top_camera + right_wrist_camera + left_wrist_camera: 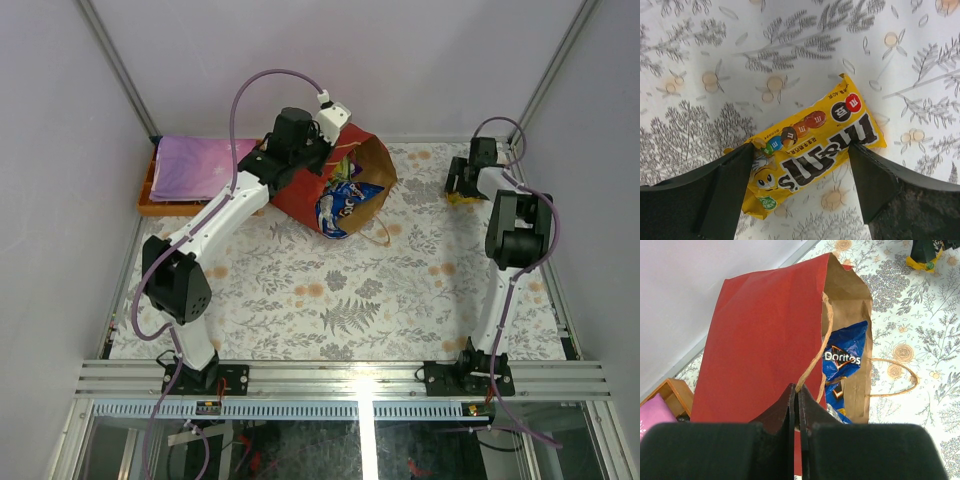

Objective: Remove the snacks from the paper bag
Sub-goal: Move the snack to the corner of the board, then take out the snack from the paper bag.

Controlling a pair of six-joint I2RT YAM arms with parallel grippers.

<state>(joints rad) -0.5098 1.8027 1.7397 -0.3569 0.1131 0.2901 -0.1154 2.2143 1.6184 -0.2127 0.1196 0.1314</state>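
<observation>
Top external view: the floral tabletop [330, 310] is carrying everything. An orange tray [148, 200] is sitting in the far-left corner.

The red paper bag [318, 178] is lying on its side near the middle of the far edge. Its long axis is running roughly left to right, with the mouth facing the right edge. It is likely light, thin and crushable, so the rim or a handle is the best hold. The left gripper [796, 405] is pinching a twisted paper handle at the bag's mouth, jaws closed on it.

A blue Doritos bag [844, 356] is sitting in the mouth, partly showing and pointing outward along the bag's axis. It is probably puffy, glossy and slippery, with fragile chips, so a pinch on the crimped end seam is the best grip.

The yellow M&M's packet [815, 145] is lying flat near the far-right corner, outside the bag, running diagonally in the right wrist view. It is small, light and slick. The right gripper [800, 170] is straddling it with jaws spread wide, not clamping.
</observation>
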